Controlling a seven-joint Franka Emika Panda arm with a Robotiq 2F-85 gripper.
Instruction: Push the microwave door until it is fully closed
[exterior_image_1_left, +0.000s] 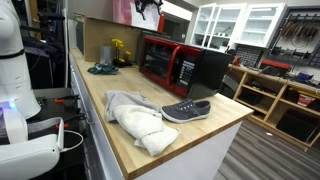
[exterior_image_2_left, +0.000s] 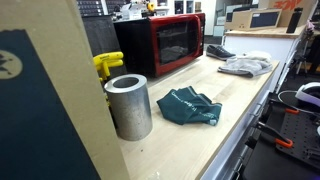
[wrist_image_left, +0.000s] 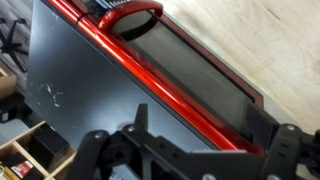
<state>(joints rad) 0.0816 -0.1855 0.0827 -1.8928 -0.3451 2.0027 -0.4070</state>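
While the gripper (exterior_image_1_left: 148, 8) hangs high at the 12 o'clock edge of an exterior view, close to the microwave (exterior_image_1_left: 212, 66), nothing touches the microwave door (exterior_image_1_left: 160, 62).

Progress, judged: door looks shut or very close to it.
- In both exterior views its red-framed glass lies flat against the front of the casing. No cavity is showing and no gap is visible.
- The wrist view looks down on the black casing top (wrist_image_left: 90, 95). The door (wrist_image_left: 190, 70) runs as a red-edged band from 11 o'clock to 4 o'clock, flush along that top.
- What may be left: a last press to seat the latch (if it has not caught). I cannot tell whether it has.

Tool: in the wrist view the gripper (wrist_image_left: 197, 130) sits at 6 o'clock, jaws spread wide, holding nothing.

Location: microwave (exterior_image_2_left: 124, 45) sits at the back of the wooden counter (exterior_image_1_left: 215, 125). The door (exterior_image_2_left: 165, 42) faces the work surface.

Hidden or unclear:
- Hinge side and latch are not visible.
- A red curved bar (wrist_image_left: 128, 14) at 12 o'clock is cut off by the frame edge.
- The gripper is tiny and clipped in the exterior view.
- Wrist picture is soft, and the door seam is lost in glare.

Also on the counter: shoe (exterior_image_1_left: 185, 110), pale cloth (exterior_image_1_left: 135, 120), metal cylinder (exterior_image_2_left: 128, 105), teal cloth (exterior_image_2_left: 190, 108).
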